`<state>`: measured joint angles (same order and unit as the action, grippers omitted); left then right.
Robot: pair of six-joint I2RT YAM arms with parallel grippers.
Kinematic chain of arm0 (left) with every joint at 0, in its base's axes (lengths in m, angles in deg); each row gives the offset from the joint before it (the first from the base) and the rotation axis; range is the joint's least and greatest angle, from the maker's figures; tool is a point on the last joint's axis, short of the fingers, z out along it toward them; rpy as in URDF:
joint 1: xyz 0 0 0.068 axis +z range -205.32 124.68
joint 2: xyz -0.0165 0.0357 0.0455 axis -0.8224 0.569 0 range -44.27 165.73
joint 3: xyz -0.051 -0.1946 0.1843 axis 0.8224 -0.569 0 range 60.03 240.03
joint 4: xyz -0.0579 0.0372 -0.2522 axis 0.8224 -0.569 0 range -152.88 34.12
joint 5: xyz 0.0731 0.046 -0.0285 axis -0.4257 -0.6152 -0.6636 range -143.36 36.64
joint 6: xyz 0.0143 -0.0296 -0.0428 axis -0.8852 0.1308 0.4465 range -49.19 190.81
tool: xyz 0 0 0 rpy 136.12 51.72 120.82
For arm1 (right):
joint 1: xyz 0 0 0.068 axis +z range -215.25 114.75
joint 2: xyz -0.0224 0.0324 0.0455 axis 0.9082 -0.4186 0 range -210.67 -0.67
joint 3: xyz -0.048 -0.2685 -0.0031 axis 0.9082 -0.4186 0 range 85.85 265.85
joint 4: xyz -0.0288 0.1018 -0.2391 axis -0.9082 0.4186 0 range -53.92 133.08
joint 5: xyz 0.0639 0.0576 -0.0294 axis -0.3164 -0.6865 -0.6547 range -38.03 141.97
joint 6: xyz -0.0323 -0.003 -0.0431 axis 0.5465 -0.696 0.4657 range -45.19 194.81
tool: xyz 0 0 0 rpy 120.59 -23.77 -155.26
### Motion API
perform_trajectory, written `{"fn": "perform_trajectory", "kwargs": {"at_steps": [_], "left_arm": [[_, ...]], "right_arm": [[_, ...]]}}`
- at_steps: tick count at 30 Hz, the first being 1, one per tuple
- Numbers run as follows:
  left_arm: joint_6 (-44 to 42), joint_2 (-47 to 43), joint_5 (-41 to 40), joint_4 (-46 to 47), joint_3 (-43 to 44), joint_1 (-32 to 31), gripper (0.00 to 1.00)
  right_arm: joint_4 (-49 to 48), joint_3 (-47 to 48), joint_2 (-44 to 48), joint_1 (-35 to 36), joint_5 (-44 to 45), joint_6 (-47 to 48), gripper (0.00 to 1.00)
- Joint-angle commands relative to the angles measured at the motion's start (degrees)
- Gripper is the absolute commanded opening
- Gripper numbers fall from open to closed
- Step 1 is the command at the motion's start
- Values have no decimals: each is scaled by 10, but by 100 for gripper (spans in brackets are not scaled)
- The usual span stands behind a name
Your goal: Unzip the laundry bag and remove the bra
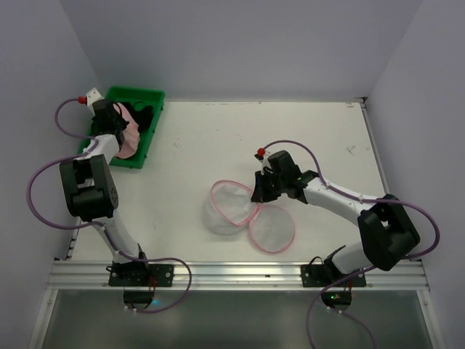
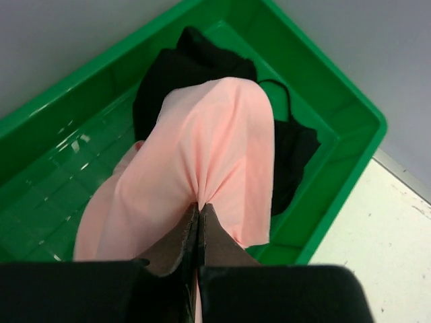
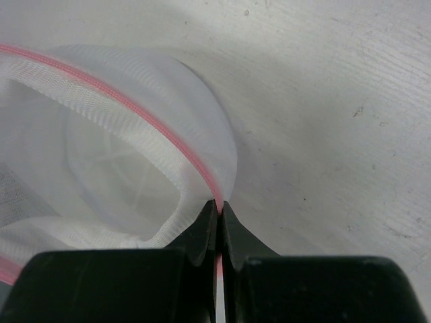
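Now our left gripper (image 2: 199,206) pinches the bra (image 2: 215,148) over the far-left tray (image 2: 340,171), right gripper (image 3: 219,206) the bag (image 3: 135,108). Dropped off-centre, it could straddle the wall.

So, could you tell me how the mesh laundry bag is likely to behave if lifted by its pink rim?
Probably floppy: the laundry bag is thin see-through mesh, and its wall sags in folds beside the right gripper, shut on the pink trim. Likely light, so it should dangle and might slide across the table if nudged.
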<state>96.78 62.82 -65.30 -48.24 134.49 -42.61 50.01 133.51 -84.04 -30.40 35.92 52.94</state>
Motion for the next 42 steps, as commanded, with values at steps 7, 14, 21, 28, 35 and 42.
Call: {"fn": "perform_trajectory", "kwargs": {"at_steps": [7,14,21,28,35,42], "left_arm": [[62,52,58,-17,-1,61,25],[65,23,84,-34,9,62,88],[68,-62,140,-131,56,60,98],[70,-218,177,-228,-9,33,98],[61,-337,219,-234,-159,-135,97],[90,-382,206,-210,-287,-256,92]], "right_arm": [[-28,0,4,0,-9,2,0],[-28,-2,15,-1,-3,2,0],[9,35,11,0,32,38,0],[38,79,-16,0,24,64,8],[49,94,9,0,33,40,62],[73,30,109,-28,172,-64,82]]}}
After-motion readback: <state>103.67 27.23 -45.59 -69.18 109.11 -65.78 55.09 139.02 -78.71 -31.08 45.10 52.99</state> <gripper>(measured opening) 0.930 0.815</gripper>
